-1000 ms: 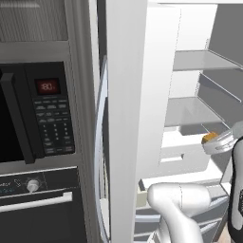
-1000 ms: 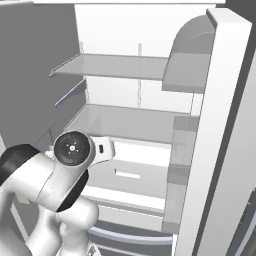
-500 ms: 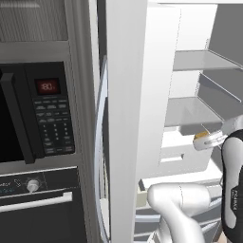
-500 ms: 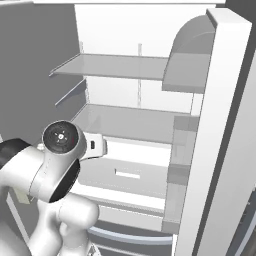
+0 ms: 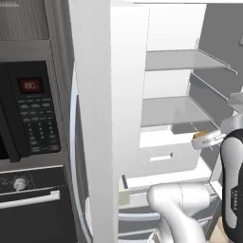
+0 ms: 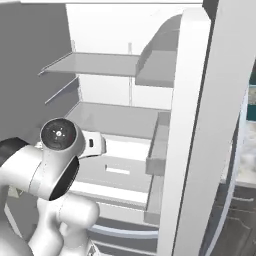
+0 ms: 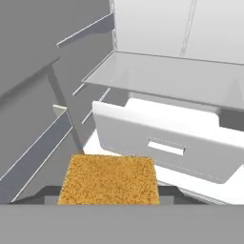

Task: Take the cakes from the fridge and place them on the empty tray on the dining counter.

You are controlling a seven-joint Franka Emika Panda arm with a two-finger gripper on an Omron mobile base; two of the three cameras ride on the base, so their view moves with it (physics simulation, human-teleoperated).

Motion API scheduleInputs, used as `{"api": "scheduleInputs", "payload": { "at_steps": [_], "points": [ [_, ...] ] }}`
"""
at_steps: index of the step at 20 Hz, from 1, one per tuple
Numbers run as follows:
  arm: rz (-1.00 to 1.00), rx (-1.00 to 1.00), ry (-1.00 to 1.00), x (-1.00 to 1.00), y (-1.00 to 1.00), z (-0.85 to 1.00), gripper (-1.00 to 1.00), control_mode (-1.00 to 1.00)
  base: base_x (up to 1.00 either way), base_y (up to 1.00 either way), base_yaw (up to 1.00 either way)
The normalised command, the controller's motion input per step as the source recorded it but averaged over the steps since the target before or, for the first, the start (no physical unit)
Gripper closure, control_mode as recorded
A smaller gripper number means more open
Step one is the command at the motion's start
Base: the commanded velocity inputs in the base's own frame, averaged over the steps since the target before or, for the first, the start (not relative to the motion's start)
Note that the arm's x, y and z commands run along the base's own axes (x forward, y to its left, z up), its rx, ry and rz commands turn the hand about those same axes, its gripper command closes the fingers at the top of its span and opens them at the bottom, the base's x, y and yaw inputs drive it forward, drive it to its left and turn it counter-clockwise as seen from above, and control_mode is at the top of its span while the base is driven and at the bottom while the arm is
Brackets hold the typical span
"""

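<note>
A flat tan-brown square cake (image 7: pixel 109 180) lies at the bottom of the hand view, with my gripper (image 7: pixel 109 196) shut on it from both sides. From the left base view the cake (image 5: pixel 200 136) is a small tan piece at the tip of my gripper (image 5: pixel 210 139), in front of the lower shelf. The fridge (image 5: pixel 175 111) stands open, with its white interior, glass shelves and a white drawer (image 7: pixel 167 143) ahead of the hand. My arm's elbow (image 6: pixel 59 136) hides the hand in the right base view. A sliver of the marble dining counter (image 6: pixel 246 156) shows past the right door. The tray is out of view.
The open left fridge door (image 5: pixel 104 118) stands between the arm and the black microwave (image 5: pixel 28 109) and oven (image 5: pixel 28 194). The right door (image 6: pixel 200 125) with its bins (image 6: pixel 157 150) is open on the other side. A bracket and shelf edge (image 7: pixel 66 119) sit close on the hand's left.
My hand has drawn back a little from the fridge with the cake in it, and the arm's elbow has risen and swung left. The grip has not changed.
</note>
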Motion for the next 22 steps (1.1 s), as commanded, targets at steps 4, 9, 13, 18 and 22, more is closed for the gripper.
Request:
{"api": "scheduleInputs", "payload": {
  "at_steps": [4,9,13,18,22],
  "points": [
    [0.0,0.0,0.0,0.0,0.0,0.0,1.0,1.0,-0.58,-0.66,-0.04],
    [0.0,0.0,0.0,0.0,0.0,0.0,1.0,1.0,-1.0,0.9,0.07],
    [0.0,0.0,0.0,0.0,0.0,0.0,1.0,1.0,-1.0,1.0,0.14],
    [0.0,0.0,0.0,0.0,0.0,0.0,1.0,1.0,-1.0,0.9,0.04],
    [0.0,0.0,0.0,0.0,0.0,0.0,1.0,1.0,-1.0,0.11,0.0]
  ]
}}
